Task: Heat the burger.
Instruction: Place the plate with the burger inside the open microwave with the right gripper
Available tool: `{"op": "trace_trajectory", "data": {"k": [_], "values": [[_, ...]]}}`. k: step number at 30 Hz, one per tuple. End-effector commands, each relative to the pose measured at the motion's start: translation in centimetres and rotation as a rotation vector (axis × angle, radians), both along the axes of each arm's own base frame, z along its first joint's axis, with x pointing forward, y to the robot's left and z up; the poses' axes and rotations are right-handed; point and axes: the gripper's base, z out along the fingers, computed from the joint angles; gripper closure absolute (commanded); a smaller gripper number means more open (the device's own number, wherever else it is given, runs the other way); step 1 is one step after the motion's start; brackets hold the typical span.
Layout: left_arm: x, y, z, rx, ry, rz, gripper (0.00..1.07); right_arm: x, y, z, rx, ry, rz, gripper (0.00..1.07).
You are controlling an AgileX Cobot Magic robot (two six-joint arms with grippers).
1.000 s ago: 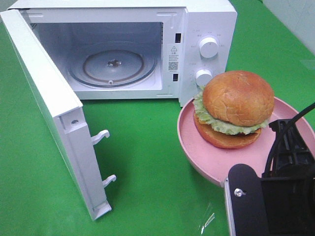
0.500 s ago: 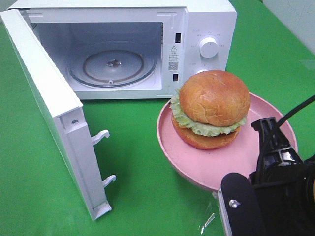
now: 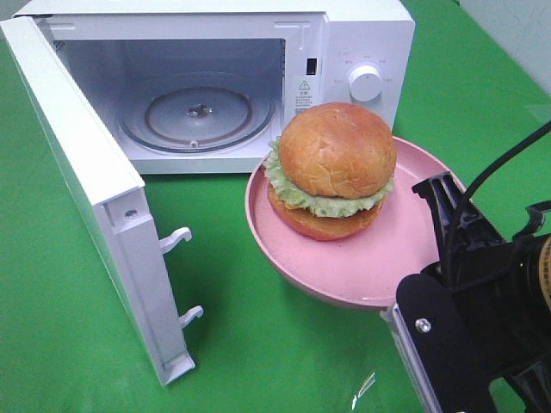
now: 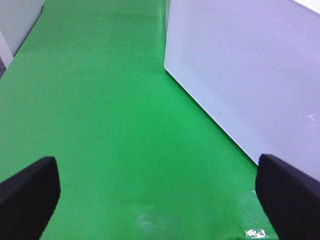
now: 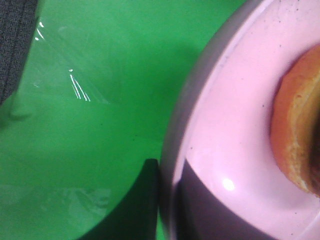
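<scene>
- Right gripper (image 5: 166, 202) is clamped on the near rim of the pink plate (image 3: 344, 275), with one dark finger under the rim's outer side and the other lying on the plate's inner surface.
- Its arm comes in from the lower right of the high view, with the black wrist housing and a cable just in front of the plate.
- The burger (image 3: 331, 163) sits on the plate, toward the side away from the grip, with its golden bun uppermost and lettuce frilling out between the two halves.
- The plate appears to be raised off the green cloth (image 3: 258, 232), casting a shadow under its front edge. It hangs in front of the microwave (image 3: 362, 34), to the right of the open cavity and below the upper knob (image 3: 365, 82).
- The microwave door (image 3: 77, 189) stands swung wide to the left, and the glass turntable (image 3: 198, 112) lies bare inside.
- Left gripper (image 4: 155, 195) is spread wide with nothing between its fingers (image 4: 27, 195). It is low over the cloth beside a white, finely dotted panel (image 4: 250, 75).
- Only the left wrist view shows that arm, which lies outside the high view.
- Only the right wrist view shows the grip on the rim close up, along with a sliver of the burger's bottom bun. The high view shows where the plate stands relative to the microwave's opening.
</scene>
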Motion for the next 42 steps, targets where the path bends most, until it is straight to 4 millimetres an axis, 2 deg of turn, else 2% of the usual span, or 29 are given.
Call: {"op": "trace_trajectory", "data": {"k": [1,22,29,33,42], "values": [[-0.2,0.0,0.1,-0.003,-0.032,-0.004,0.08,0.5,0.0,0.4,0.011,-0.047,0.065,1.07],[-0.2,0.0,0.1,-0.003,-0.032,-0.004,0.08,3.1,-3.3,0.2,-0.083,-0.058,0.128,1.07],[-0.2,0.0,0.1,-0.003,-0.032,-0.004,0.08,3.1,-3.3,0.1,-0.065,-0.039,0.141,1.07],[-0.2,0.0,0.1,-0.003,-0.032,-0.004,0.08,3.5,-3.1,-0.8,-0.1,-0.019,0.149,1.07],[-0.2,0.0,0.1,-0.003,-0.032,-0.004,0.08,4.1,-2.7,-0.3,-0.074,-0.034,0.136,1.07]]}}
